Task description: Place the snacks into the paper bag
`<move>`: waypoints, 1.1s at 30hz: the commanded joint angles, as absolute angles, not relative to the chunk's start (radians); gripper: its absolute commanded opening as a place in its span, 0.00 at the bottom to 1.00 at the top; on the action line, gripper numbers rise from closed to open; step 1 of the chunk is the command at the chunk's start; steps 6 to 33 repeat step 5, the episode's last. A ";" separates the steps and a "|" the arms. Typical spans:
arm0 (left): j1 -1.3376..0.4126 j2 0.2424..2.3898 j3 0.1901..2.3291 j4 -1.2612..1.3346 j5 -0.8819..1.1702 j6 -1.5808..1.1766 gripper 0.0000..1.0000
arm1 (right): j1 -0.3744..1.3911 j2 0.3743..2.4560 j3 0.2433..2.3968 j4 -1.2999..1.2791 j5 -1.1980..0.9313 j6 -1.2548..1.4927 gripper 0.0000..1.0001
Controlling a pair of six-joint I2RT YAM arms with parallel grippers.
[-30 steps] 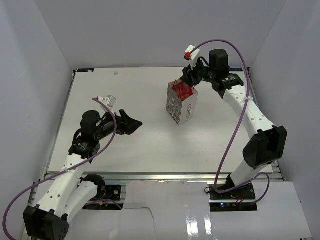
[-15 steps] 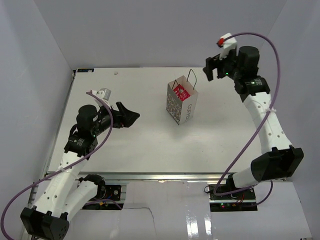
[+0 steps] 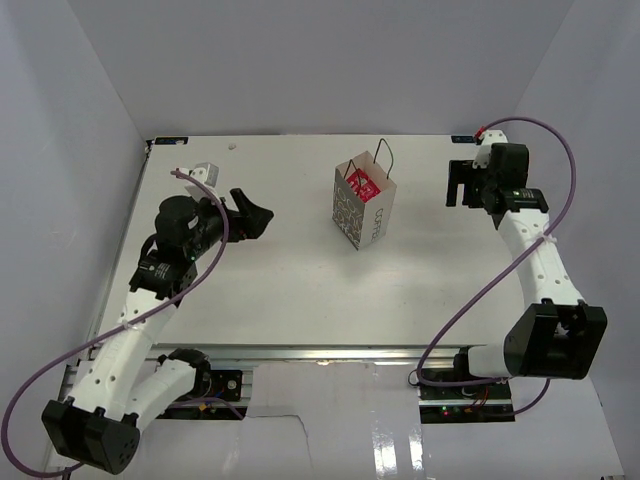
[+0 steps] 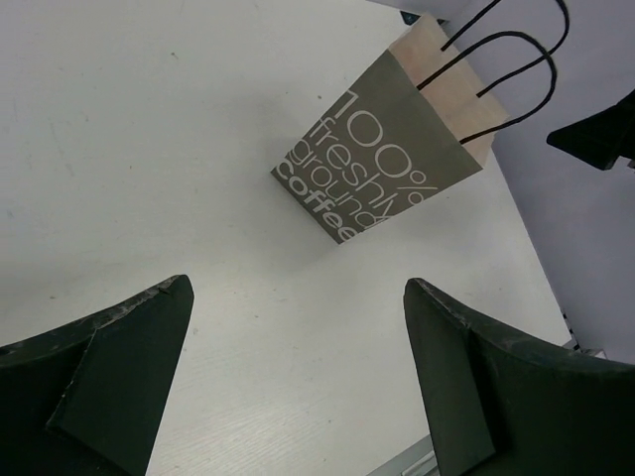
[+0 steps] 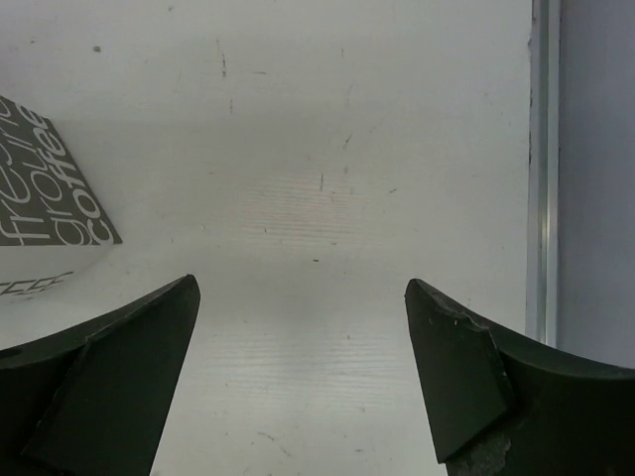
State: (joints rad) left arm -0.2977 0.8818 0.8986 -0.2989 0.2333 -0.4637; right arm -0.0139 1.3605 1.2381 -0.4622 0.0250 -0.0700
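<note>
The paper bag (image 3: pixel 362 203) stands upright at the table's middle back, with black cord handles and a speckled side. A red-pink snack packet (image 3: pixel 363 184) shows in its open top; other snacks are hidden. The bag also shows in the left wrist view (image 4: pixel 382 164), lettered "100% fresh ground coffee", and its corner shows in the right wrist view (image 5: pixel 45 178). My left gripper (image 3: pixel 254 218) is open and empty, left of the bag. My right gripper (image 3: pixel 460 184) is open and empty, right of the bag near the back right corner.
The white table (image 3: pixel 280 280) is walled by grey panels on the left, back and right. A metal rail (image 5: pixel 541 169) runs along the table's right edge close to my right gripper. No loose packets show on the table.
My right gripper has pulled up and away from the bag's mouth to the right, then come down by the back right corner. My left gripper has drifted slightly up and left.
</note>
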 commanded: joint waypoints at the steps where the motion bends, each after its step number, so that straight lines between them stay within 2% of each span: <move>1: -0.302 0.888 0.923 -0.316 0.206 -0.453 0.98 | -0.020 1.302 1.247 -0.430 0.072 -0.052 0.90; 33: -0.301 0.874 0.920 -0.327 0.196 -0.459 0.98 | -0.020 1.308 1.259 -0.411 0.025 -0.097 0.90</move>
